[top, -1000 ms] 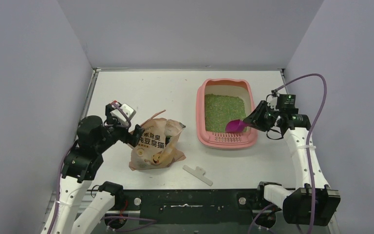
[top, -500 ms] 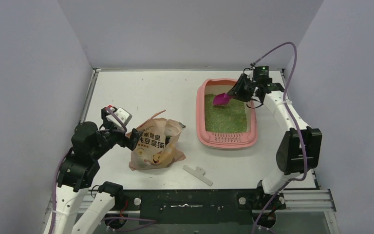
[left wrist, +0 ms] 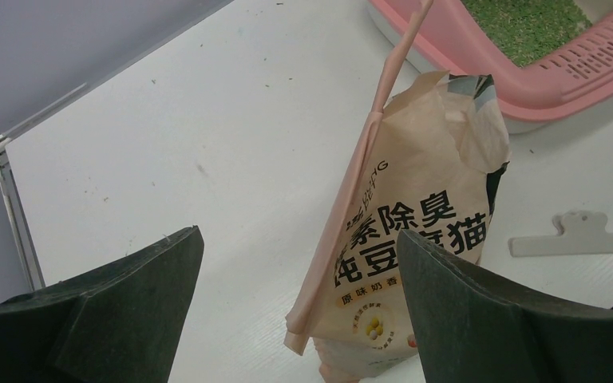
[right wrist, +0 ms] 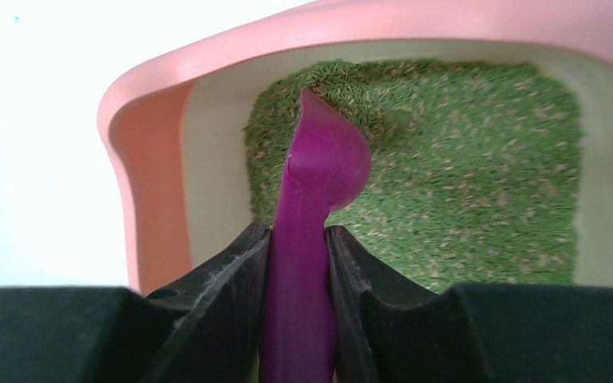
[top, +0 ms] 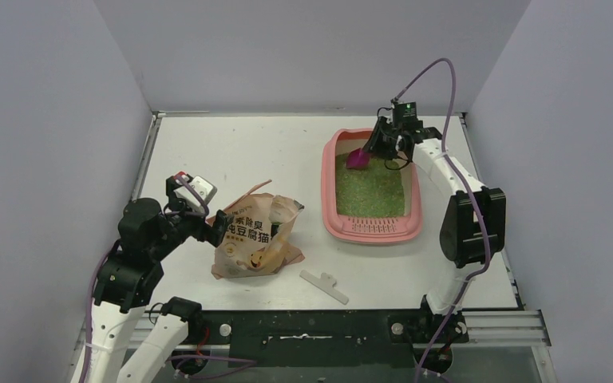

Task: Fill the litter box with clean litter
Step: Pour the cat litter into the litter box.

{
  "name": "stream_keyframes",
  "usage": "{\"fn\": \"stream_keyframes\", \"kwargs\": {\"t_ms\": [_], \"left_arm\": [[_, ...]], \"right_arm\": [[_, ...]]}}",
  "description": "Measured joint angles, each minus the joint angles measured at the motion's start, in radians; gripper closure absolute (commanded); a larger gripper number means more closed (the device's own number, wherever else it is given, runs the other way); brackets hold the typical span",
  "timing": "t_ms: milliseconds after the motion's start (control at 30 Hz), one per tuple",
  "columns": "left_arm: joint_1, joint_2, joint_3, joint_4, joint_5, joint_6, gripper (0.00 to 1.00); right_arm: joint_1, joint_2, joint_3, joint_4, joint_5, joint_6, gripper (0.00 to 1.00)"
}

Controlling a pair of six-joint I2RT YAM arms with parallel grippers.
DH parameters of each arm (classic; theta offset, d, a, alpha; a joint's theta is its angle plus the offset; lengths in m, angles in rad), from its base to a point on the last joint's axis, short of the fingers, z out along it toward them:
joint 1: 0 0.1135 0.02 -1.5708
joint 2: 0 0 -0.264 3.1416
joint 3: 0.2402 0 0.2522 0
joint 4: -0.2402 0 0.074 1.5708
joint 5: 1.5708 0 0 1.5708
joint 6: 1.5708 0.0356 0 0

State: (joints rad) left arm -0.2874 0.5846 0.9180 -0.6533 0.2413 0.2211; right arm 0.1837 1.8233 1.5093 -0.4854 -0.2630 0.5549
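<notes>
The pink litter box (top: 330, 183) lies at the right of the table, its slotted strip toward me, with a bed of green litter (top: 371, 187) inside. My right gripper (top: 381, 145) is shut on the handle of a magenta scoop (top: 357, 159), held over the far end of the box. In the right wrist view the scoop (right wrist: 319, 171) points down at the litter (right wrist: 479, 183) near the box's far wall (right wrist: 152, 152). My left gripper (top: 211, 226) is open and empty, just left of the tan litter bag (top: 257, 239). The bag (left wrist: 415, 231) stands open-topped.
A white bag clip (top: 325, 285) lies on the table near the front edge, also in the left wrist view (left wrist: 583, 237). Grey walls close in the table on three sides. The box sits to the right of the bag.
My right gripper has carried the scoop from the near end of the box to its far end. My left arm has drawn back slightly and the bag has not moved.
</notes>
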Motion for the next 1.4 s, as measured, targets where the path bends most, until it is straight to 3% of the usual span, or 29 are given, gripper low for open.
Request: {"fn": "stream_keyframes", "kwargs": {"t_ms": [567, 800, 1133, 1400], "left_arm": [[0.000, 0.021, 0.000, 0.002, 0.002, -0.002, 0.10], [0.000, 0.042, 0.000, 0.006, 0.016, -0.008, 0.10], [0.000, 0.044, 0.003, 0.011, 0.036, -0.028, 0.10], [0.000, 0.048, 0.003, 0.026, 0.053, -0.034, 0.10]], "right_arm": [[0.004, -0.104, 0.076, -0.244, 0.360, -0.203, 1.00], [0.017, -0.204, 0.078, -0.301, 0.378, -0.211, 1.00], [0.008, -0.348, 0.026, -0.325, 0.179, -0.180, 1.00], [-0.124, -0.473, -0.047, -0.313, -0.176, -0.105, 1.00]]}}
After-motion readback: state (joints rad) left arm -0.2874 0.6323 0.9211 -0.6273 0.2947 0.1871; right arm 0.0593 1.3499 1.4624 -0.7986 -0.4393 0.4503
